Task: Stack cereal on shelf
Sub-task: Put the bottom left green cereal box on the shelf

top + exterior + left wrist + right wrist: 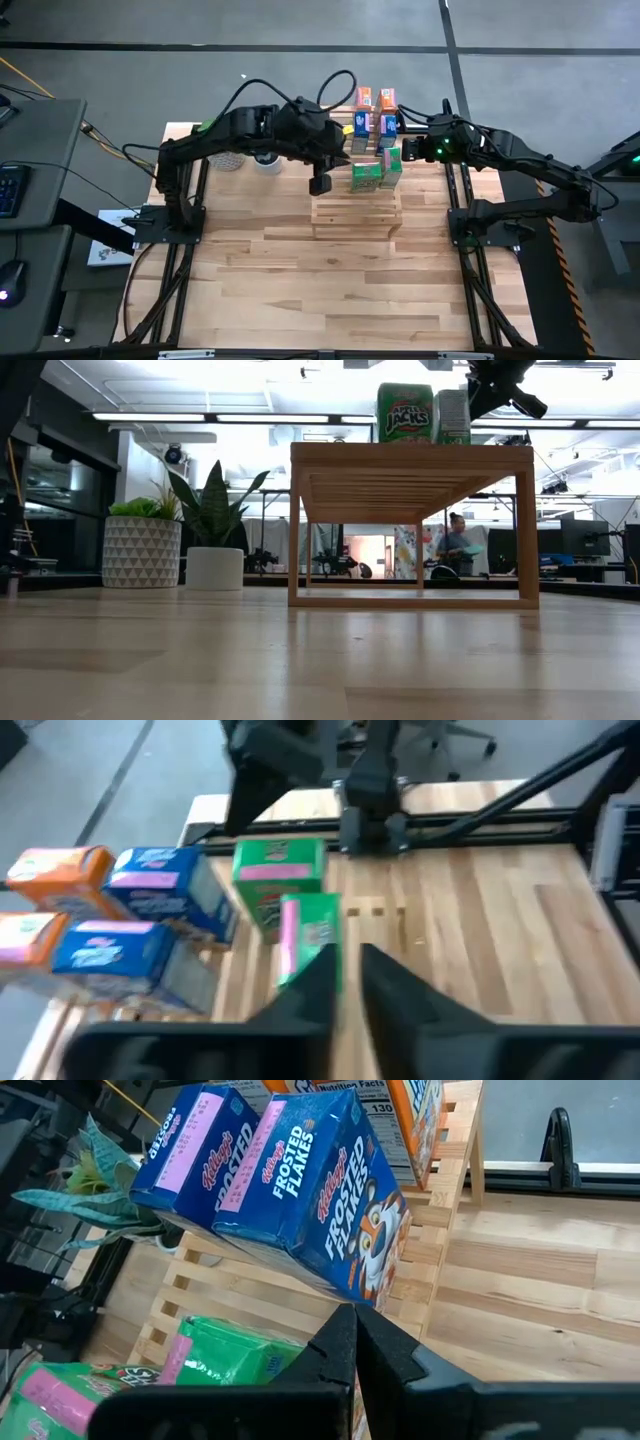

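The light wooden slatted rack [356,212] stands right of centre in the upper half of the overhead picture, on the pale wooden table [300,290]. Six small cardboard cereal boxes sit on its far part: two orange ones [375,99] at the very back, two blue ones [374,124] in front of them, and two green ones [376,170] nearest the rack's middle. In the level picture the green pair [405,412] stands upright on top of the rack at upper centre.

The left gripper [320,184] hangs over the rack just left of the green boxes; in its own camera the dark fingers [310,985] are drawn to a narrow gap with the nearer green box right beyond their tips, and I cannot tell whether they touch it.

The right gripper [408,150] sits just right of the boxes, its fingers [335,1345] pressed together with nothing between them, close to a blue box [325,1190].

Two potted plants [175,540] stand at the left of the level picture, and a person [458,545] is in the room behind.
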Action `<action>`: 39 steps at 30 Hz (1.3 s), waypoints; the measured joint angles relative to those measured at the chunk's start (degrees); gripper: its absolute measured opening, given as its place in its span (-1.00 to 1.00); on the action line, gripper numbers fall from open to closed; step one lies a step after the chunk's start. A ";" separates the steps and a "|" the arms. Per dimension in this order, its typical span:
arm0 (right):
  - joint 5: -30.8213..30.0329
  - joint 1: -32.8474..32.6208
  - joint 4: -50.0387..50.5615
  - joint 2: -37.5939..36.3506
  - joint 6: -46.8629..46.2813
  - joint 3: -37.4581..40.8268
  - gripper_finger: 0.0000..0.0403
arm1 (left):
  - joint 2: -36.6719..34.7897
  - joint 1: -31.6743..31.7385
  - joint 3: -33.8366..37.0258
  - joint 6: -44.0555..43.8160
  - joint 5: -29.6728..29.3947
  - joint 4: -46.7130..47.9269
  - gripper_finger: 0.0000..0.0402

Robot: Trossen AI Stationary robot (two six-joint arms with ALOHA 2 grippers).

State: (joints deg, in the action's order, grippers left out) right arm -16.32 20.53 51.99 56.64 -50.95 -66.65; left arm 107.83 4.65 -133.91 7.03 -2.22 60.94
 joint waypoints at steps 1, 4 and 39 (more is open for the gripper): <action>0.01 0.01 0.00 0.00 0.28 0.00 -1.00 | 0.00 -0.27 0.00 -0.15 0.32 -0.24 -0.89; 0.00 -0.01 0.04 0.00 1.44 0.00 -1.00 | -0.09 -0.82 0.21 -0.81 0.21 -1.41 -0.94; -0.19 0.07 2.84 -0.81 3.19 0.00 -1.00 | -9.58 -2.39 65.29 -21.88 -3.46 -72.98 -1.00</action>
State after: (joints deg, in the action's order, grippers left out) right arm -16.51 20.60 54.83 55.83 -47.76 -66.65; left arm 98.25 2.26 -68.62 -14.85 -5.68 -12.05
